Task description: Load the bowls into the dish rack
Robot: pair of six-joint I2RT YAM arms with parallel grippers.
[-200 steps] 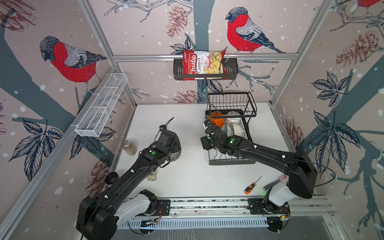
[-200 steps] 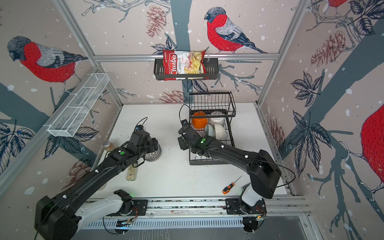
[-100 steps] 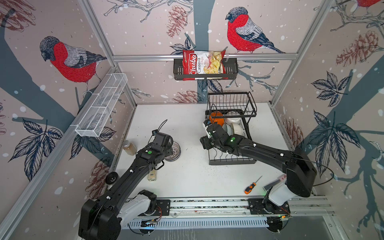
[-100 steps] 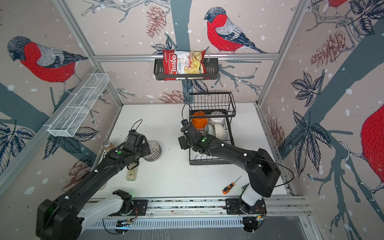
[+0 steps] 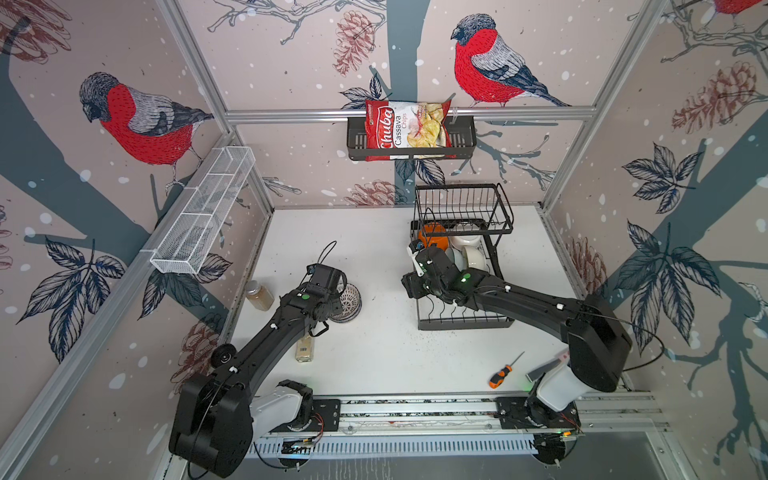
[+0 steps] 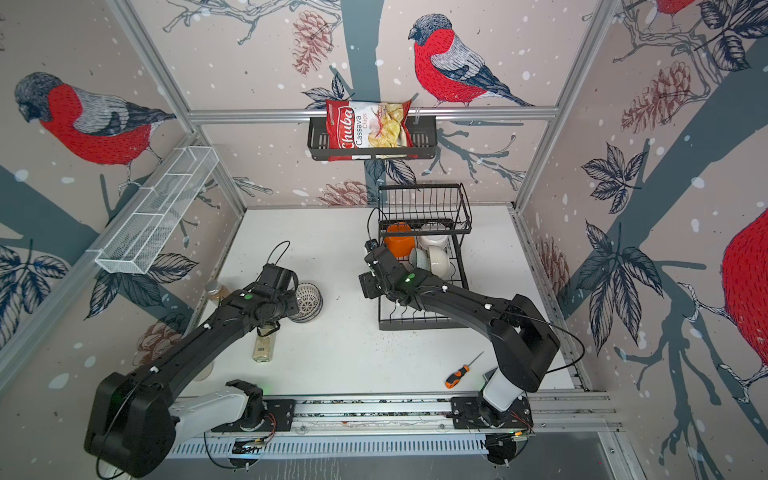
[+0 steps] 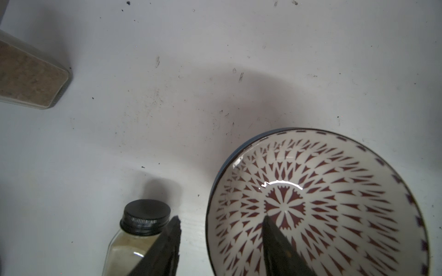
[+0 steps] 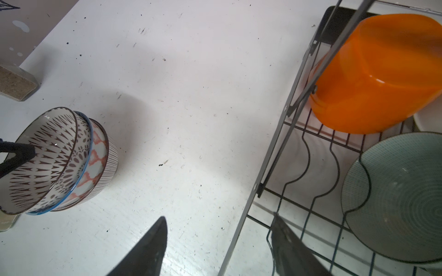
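Bowls (image 8: 59,162), glossy patterned ceramic, nested; left gripper (image 7: 221,217) loose astride top rim; right gripper (image 8: 220,217) released by wire rack (image 5: 465,324).

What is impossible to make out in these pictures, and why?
Stack of bowls: count unclear; nested, partly under left arm in both top views.
White bowls in dish rack, top views: count unclear behind upper basket and right arm.
Grey flat object, top views: identity unclear, partly under right arm.

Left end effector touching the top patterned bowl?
Cannot tell. Left wrist view: the left end effector straddles the rim of the patterned bowl. The outer finger is clear of it, but the inner finger overlaps the inside, contact unclear.
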